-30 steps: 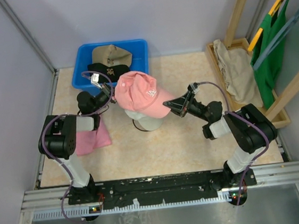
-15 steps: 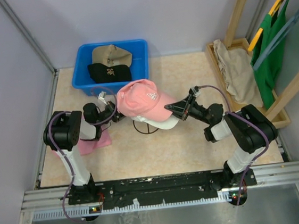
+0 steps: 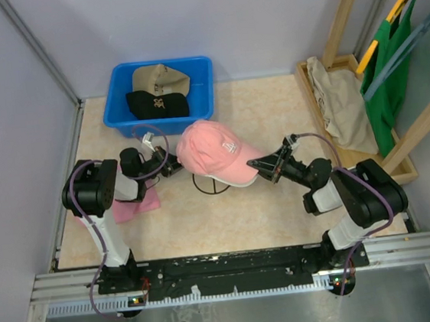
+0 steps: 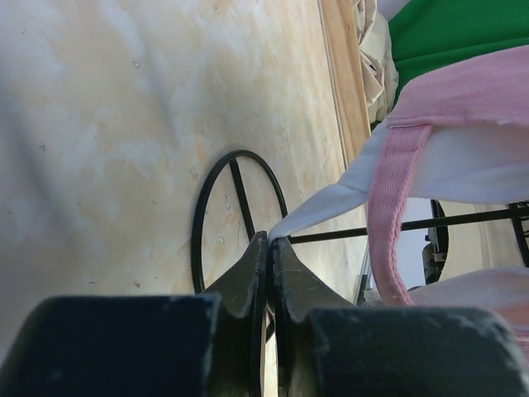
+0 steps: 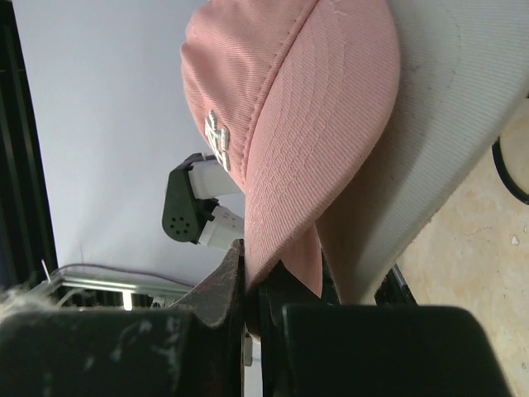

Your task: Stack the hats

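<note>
The pink cap (image 3: 212,150) sits over the white cap on a black wire stand (image 3: 204,185), and hides nearly all of it in the top view. My right gripper (image 3: 266,168) is shut on the pink cap's brim (image 5: 322,116); the white cap's brim (image 5: 450,124) lies just behind it. My left gripper (image 3: 172,168) is shut on the white cap's edge (image 4: 331,211), low beside the stand's ring (image 4: 198,223). The pink cap's rear band (image 4: 387,207) hangs over the white fabric. The tan cap (image 3: 160,77) and the black cap (image 3: 157,104) lie in the blue bin (image 3: 199,70).
A flat pink cloth (image 3: 136,204) lies under my left arm. A wooden tray (image 3: 314,112) at the right holds a beige garment (image 3: 341,101). A wooden rack (image 3: 419,128) with a green garment (image 3: 389,58) stands at the far right. Grey walls enclose the table.
My right gripper has drawn the pink cap down and to the right over the white cap, whose brim still shows from above as a thin band. My left arm dropped low and has held still since.
</note>
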You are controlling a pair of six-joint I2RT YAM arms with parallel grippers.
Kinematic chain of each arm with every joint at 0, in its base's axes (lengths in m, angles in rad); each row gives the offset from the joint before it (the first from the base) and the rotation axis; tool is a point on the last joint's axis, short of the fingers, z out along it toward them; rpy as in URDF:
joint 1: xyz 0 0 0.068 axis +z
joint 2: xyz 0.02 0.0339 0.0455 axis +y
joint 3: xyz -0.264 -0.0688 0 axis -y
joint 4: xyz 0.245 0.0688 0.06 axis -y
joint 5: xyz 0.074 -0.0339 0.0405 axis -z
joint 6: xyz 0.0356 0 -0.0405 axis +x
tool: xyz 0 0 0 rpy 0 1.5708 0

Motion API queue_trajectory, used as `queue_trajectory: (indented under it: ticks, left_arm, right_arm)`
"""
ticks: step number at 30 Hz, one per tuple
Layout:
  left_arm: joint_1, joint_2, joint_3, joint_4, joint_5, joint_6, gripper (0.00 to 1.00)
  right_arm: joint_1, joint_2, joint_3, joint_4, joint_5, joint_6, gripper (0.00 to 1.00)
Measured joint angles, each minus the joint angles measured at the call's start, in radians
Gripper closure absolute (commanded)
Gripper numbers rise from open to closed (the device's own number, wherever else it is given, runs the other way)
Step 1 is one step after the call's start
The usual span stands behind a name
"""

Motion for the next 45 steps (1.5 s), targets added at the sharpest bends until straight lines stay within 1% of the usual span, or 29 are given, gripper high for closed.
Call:
queue_trajectory:
  ticks: [11, 20, 22, 25, 30, 32, 35, 39, 41, 45]
  left_arm:
    - [0.001, -0.052, 0.000, -0.083, 0.003, 0.023, 0.93]
    - [0.001, -0.063, 0.000, -0.098, 0.010, 0.027, 0.92]
    - [0.001, -0.072, -0.002, -0.106, 0.010, 0.027, 0.89]
    - [0.001, -0.094, -0.011, -0.121, 0.008, 0.031, 0.81]
    - [0.011, -0.162, -0.023, -0.163, 0.002, 0.032, 0.76]
    - [0.022, -0.193, -0.023, -0.172, -0.001, 0.027, 0.69]
    - [0.043, -0.247, -0.023, -0.199, -0.006, 0.022, 0.65]
    - [0.083, -0.340, -0.025, -0.271, -0.031, 0.026, 0.56]
    - [0.113, -0.394, -0.032, -0.317, -0.051, 0.037, 0.55]
    - [0.170, -0.489, -0.003, -0.483, -0.100, 0.104, 0.46]
  right_arm:
    - [-0.016, 0.008, -0.032, 0.000, -0.016, -0.019, 1.00]
    - [-0.054, 0.008, -0.093, 0.000, -0.043, -0.059, 1.00]
    - [-0.055, 0.008, -0.093, 0.000, -0.044, -0.064, 1.00]
    - [-0.055, 0.006, -0.092, 0.000, -0.045, -0.066, 1.00]
    - [-0.056, -0.014, -0.090, 0.000, -0.046, -0.066, 1.00]
    - [-0.059, -0.026, -0.089, 0.000, -0.048, -0.066, 1.00]
    - [-0.061, -0.046, -0.089, 0.000, -0.049, -0.067, 1.00]
    - [-0.061, -0.068, -0.088, 0.000, -0.050, -0.077, 1.00]
    - [-0.061, -0.072, -0.088, 0.000, -0.050, -0.084, 1.00]
    - [-0.061, -0.072, -0.089, 0.000, -0.050, -0.085, 1.00]
